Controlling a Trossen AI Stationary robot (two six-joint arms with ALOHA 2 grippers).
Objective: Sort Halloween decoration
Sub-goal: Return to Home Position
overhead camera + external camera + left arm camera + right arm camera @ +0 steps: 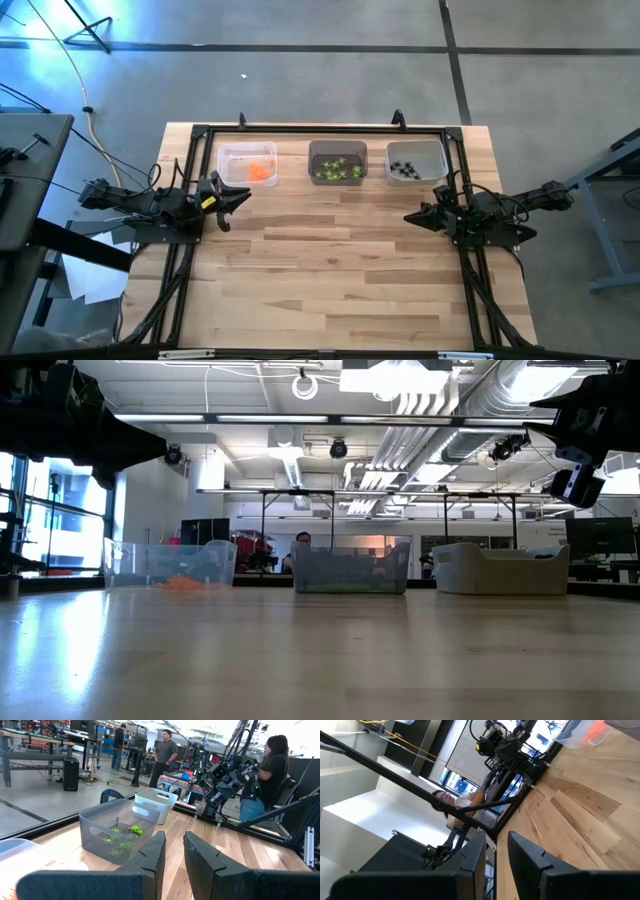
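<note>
Three small bins stand in a row along the table's far edge. The left bin (247,163) holds orange trinkets (260,172), the middle bin (337,162) lime-green ones (339,171), the right bin (415,161) black spiders (403,168). My left gripper (240,197) hovers near the left bin, pointing toward the table's right; its wrist view shows its fingers (174,836) a narrow gap apart, with the green trinkets (122,840) ahead. My right gripper (412,217) hovers near the right bin, pointing left, its fingers (496,836) a narrow gap apart and holding nothing.
A black frame (320,129) runs along the table's far edge and down both sides, under the arm bases. Bare wood (330,270) fills the middle and near part of the table. People stand and sit in the room beyond, one (265,770) close behind the right arm.
</note>
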